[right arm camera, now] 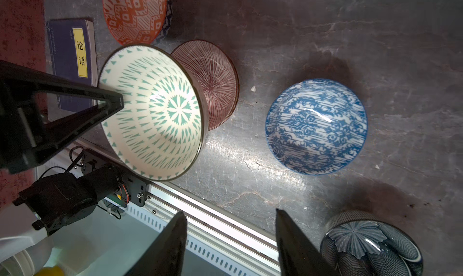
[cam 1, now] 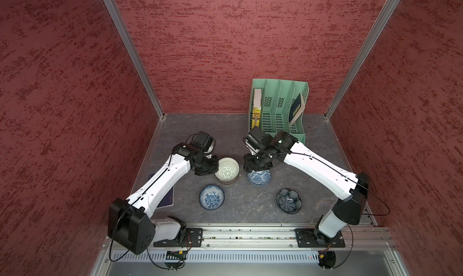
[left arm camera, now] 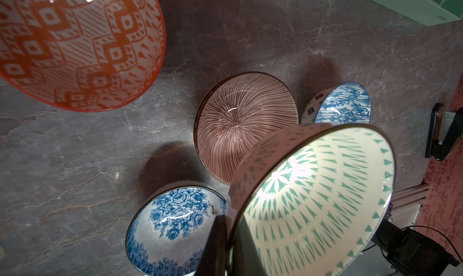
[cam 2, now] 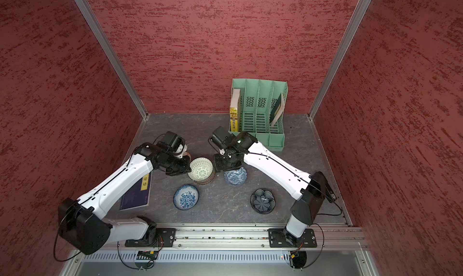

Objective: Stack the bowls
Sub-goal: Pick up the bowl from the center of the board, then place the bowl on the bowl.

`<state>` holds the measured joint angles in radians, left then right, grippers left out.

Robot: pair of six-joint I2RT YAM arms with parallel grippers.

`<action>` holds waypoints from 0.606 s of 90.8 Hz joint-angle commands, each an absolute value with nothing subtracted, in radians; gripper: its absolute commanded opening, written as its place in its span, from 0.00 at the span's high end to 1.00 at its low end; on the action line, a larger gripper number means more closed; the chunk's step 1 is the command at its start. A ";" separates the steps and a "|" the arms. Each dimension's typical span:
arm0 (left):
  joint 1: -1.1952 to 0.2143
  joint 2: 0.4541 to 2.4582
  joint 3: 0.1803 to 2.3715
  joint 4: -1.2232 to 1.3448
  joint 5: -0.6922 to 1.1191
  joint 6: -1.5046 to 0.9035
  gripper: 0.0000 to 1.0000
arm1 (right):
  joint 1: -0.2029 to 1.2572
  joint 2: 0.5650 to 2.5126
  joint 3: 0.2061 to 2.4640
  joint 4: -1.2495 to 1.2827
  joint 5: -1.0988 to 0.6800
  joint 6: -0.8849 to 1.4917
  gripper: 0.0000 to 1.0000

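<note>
Over striped bowl (left arm camera: 240, 122), L tool (left arm camera: 224, 218) grips lattice bowl (left arm camera: 313, 199) rim.

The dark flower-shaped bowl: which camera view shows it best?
A top view. The dark flower-shaped bowl shows whole and uncovered in both top views. The right wrist view cuts the dark flower-shaped bowl off at the picture's edge. The left wrist view does not show it.

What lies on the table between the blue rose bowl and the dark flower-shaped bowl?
Nothing: in both top views only bare grey table separates the blue rose bowl from the dark flower-shaped bowl.
</note>
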<state>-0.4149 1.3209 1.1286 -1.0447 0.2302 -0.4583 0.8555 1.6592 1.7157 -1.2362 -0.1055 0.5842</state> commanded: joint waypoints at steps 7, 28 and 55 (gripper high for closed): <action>-0.405 1.344 1.102 -0.940 0.263 -0.465 1.00 | 0.824 1.617 1.689 -1.231 -0.093 0.559 0.41; -0.402 1.377 1.067 -0.887 0.255 -0.480 1.00 | 0.816 1.602 1.652 -1.218 -0.109 0.560 0.41; -0.401 1.401 1.036 -0.836 0.245 -0.491 1.00 | 0.813 1.587 1.618 -1.200 -0.112 0.559 0.41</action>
